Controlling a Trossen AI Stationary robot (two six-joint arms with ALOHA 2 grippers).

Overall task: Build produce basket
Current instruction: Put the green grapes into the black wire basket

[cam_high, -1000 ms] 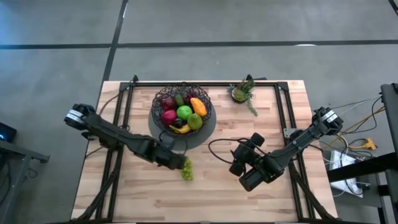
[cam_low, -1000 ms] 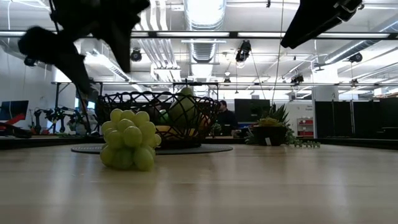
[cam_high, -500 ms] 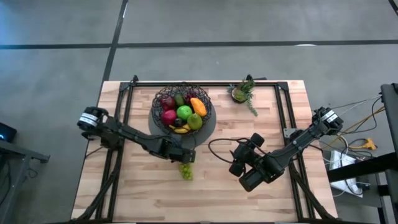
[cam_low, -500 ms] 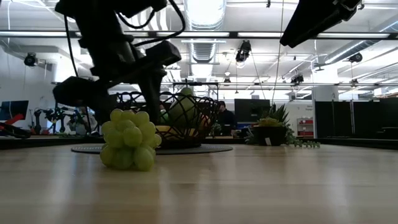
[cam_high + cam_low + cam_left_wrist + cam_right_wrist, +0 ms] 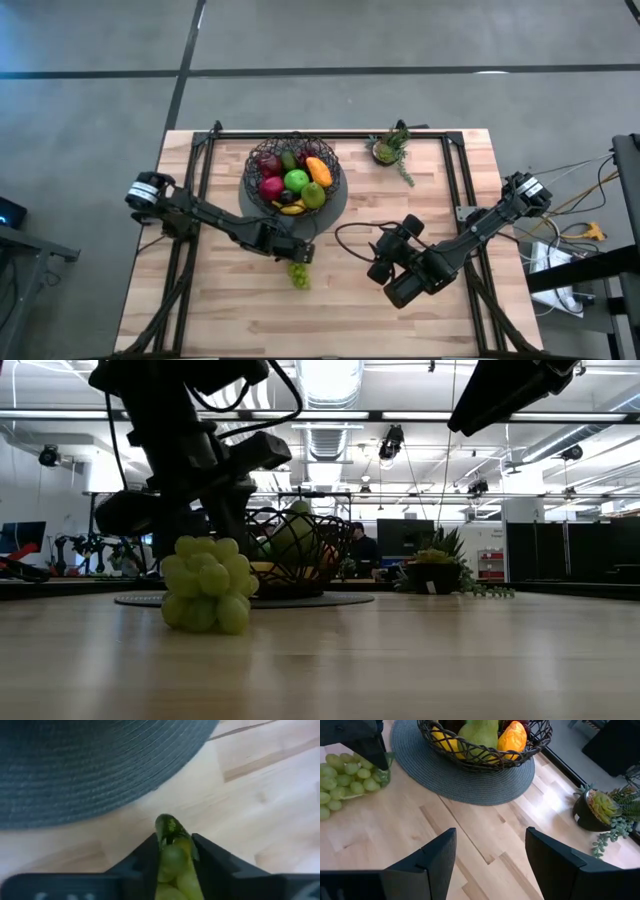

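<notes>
green grapes (image 5: pixel 206 584) lie on the bare table (image 5: pixel 440 310) in front of the grey mat (image 5: pixel 470 785), still outside the basket (image 5: pixel 293 175). left gripper (image 5: pixel 173 851) is closed narrow onto the cluster's far end, fingers (image 5: pixel 145 857) flanking the top berries. likely light, lumpy, a little slick; a grip at the stem end looks safer than on loose berries. right gripper (image 5: pixel 490 855) hangs wide, empty, to the right. no labels or writing readable.
</notes>
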